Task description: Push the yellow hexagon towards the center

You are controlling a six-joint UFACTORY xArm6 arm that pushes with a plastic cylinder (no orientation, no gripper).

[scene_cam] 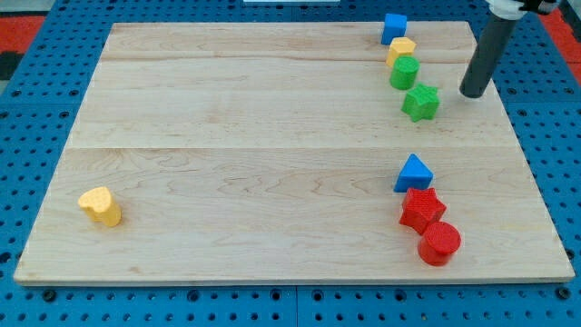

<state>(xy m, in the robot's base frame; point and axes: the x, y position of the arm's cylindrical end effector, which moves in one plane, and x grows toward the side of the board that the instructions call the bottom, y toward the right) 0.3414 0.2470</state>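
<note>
The yellow hexagon point(400, 50) sits near the view's top right of the wooden board point(272, 145), wedged between a blue cube point(394, 27) above it and a green cylinder point(404, 72) below it. A green star point(420, 103) lies just below the cylinder. My tip point(471, 94) rests on the board to the right of the green star, well to the right of and below the yellow hexagon, touching no block.
A blue triangle point(413, 173), a red star point(422, 209) and a red cylinder point(439, 242) form a line at the lower right. A yellow heart-like block point(100, 206) lies at the lower left. A blue pegboard point(545, 136) surrounds the board.
</note>
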